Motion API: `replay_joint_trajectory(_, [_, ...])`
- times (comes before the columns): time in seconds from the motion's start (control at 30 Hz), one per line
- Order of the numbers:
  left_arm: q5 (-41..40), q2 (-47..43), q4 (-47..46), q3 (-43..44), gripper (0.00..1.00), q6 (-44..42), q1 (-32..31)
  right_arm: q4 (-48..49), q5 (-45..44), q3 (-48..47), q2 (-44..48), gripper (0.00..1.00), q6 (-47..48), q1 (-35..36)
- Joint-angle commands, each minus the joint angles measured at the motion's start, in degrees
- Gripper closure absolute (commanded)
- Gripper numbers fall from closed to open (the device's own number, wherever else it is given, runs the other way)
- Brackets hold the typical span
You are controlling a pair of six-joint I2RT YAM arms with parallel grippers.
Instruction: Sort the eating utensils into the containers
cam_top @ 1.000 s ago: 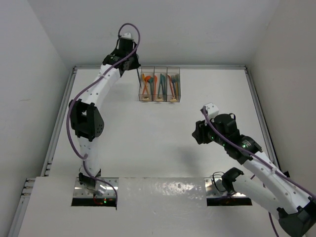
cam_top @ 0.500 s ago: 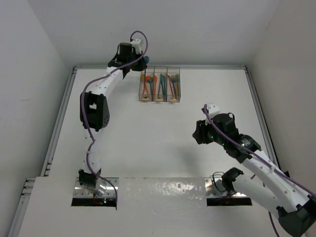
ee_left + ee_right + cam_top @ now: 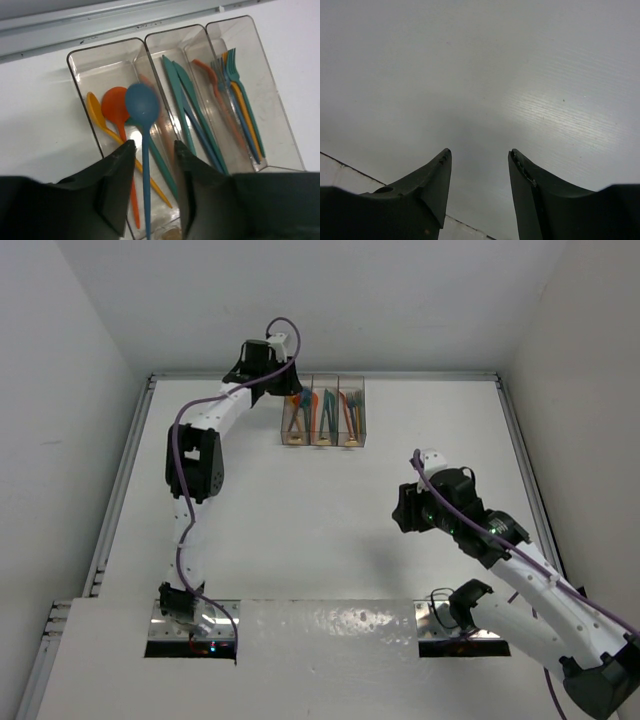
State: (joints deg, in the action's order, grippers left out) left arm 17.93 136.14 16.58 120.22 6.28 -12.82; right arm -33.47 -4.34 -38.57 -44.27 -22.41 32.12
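The containers (image 3: 265, 100) sit at the far edge of the table (image 3: 330, 500), a little left of its middle. They are three clear brownish bins joined in a row.

The left gripper (image 3: 154, 145) hangs over the far end of the leftmost bin with its fingers (image 3: 117, 185) parted. The blue spoon (image 3: 142, 102) runs lengthwise between them, bowl toward the far edge. There is a gap on either side of its thin handle, so neither finger clamps it. Whether the spoon has settled onto the pile below cannot be told from these views.

Under it in the same bin lie a yellow-orange spoon (image 3: 95, 107), a red-orange spoon (image 3: 116, 105) and a teal handle (image 3: 160, 160). The middle bin holds teal knives (image 3: 180, 95) with a blue one beside them, and the rightmost bin holds forks (image 3: 232, 65) in blue, orange and teal, tines toward the far edge.

The right gripper (image 3: 479, 152) is well apart from all this — it hovers over bare tabletop toward the right side, about midway between the near and far edges. Its fingers are spread and nothing is between them.
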Motion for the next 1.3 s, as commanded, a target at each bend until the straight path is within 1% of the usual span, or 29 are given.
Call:
replay_joint_trajectory(0.0, [-1.1,-3.3,-2.3,-0.3,0.61,1.5,0.1,-1.0,-1.1,-3.7,0.0,0.5,1.2,0.4])
replay_joint_trajectory(0.03, [-1.1,-3.9,-2.3,-0.6,0.57,1.6,0.1,-1.2,-1.4,-4.0,0.1,0.5,1.4,0.4])
replay_joint_trajectory(0.07, [-1.1,-4.7,-2.5,-1.0,0.48,1.8,0.1,-1.6,-1.7,-4.1,0.3,0.5,1.6,0.4])
replay_joint_trajectory(0.17, [-2.7,-8.0,-1.3,-1.7,0.39,2.4,0.1,-2.6,-3.0,-5.0,1.6,0.47,3.3,0.3])
replay_joint_trajectory(0.27, [-6.5,-13.3,1.3,-3.5,0.35,4.4,0.1,-4.8,-6.5,-6.6,3.2,0.35,3.8,0.3])
replay_joint_trajectory(0.3, [-10.0,-17.5,2.1,-6.4,0.34,5.1,0.0,-5.4,-7.7,-7.2,3.7,0.32,3.5,0.4])
replay_joint_trajectory(0.33, [-11.2,-19.9,2.8,-8.3,0.31,5.8,0.0,-6.0,-9.0,-7.5,4.4,0.27,3.1,0.4])
replay_joint_trajectory(0.37, [-12.5,-22.6,4.1,-13.2,0.28,5.8,0.0,-7.1,-11.7,-7.7,5.6,0.25,2.6,0.4])
replay_joint_trajectory(0.4, [-16.0,-28.7,4.6,-16.6,0.26,5.8,-0.1,-7.7,-12.7,-7.9,6.4,0.22,1.8,0.4])
replay_joint_trajectory(0.43, [-17.6,-31.9,5.1,-19.8,0.23,5.8,-0.1,-8.2,-13.6,-8.0,7.3,0.14,1.5,0.4])
replay_joint_trajectory(0.47, [-22.1,-38.9,5.3,-27.1,0.21,5.8,-0.1,-9.3,-15.2,-7.9,9.0,0.1,1.0,0.4])
replay_joint_trajectory(0.5, [-24.0,-42.8,5.6,-31.0,0.19,5.8,-0.1,-9.9,-16.2,-7.8,9.9,0.05,0.6,0.4])
replay_joint_trajectory(0.53, [-25.7,-46.4,6.2,-34.4,0.14,5.8,-0.1,-10.9,-17.5,-7.8,10.9,0.01,0.3,0.3])
replay_joint_trajectory(0.57, [-28.6,-53.6,6.5,-40.8,0.12,6.2,-0.1,-11.3,-19.5,-7.6,12.8,0.01,-0.5,0.3])
replay_joint_trajectory(0.6, [-30.1,-57.3,8.3,-46.2,0.04,6.5,-0.1,-12.2,-20.8,-7.4,13.7,0.01,-1.2,0.4])
replay_joint_trajectory(0.63, [-32.8,-63.6,9.4,-48.5,0.01,6.8,-0.1,-12.7,-23.1,-7.4,14.5,0.01,-2.7,0.4])
replay_joint_trajectory(0.7, [-34.9,-69.4,11.8,-52.3,0.0,8.1,0.0,-13.3,-25.4,-6.9,16.1,0.01,-4.3,0.3])
replay_joint_trajectory(0.73, [-35.9,-74.7,13.5,-55.7,0.0,8.5,0.0,-13.6,-25.5,-6.7,16.6,0.01,-4.7,0.4])
replay_joint_trajectory(0.8, [-37.8,-79.6,15.3,-59.6,0.0,10.0,0.0,-13.6,-25.1,-5.6,17.5,0.01,-4.8,0.4])
replay_joint_trajectory(0.83, [-38.4,-83.9,15.8,-61.0,0.0,10.3,0.0,-13.9,-24.8,-5.4,17.6,0.01,-4.7,0.3])
replay_joint_trajectory(0.93, [-40.1,-90.6,16.6,-65.3,0.0,12.2,0.0,-14.2,-24.4,-4.8,18.0,0.01,-4.7,0.4])
replay_joint_trajectory(1.07, [-40.4,-95.6,17.1,-69.2,0.0,13.0,0.0,-12.8,-23.2,-2.6,18.5,0.01,-5.6,0.4])
replay_joint_trajectory(1.27, [-41.0,-100.0,15.7,-74.1,0.0,12.1,-0.2,-10.3,-25.2,0.4,16.8,0.01,-8.0,0.3])
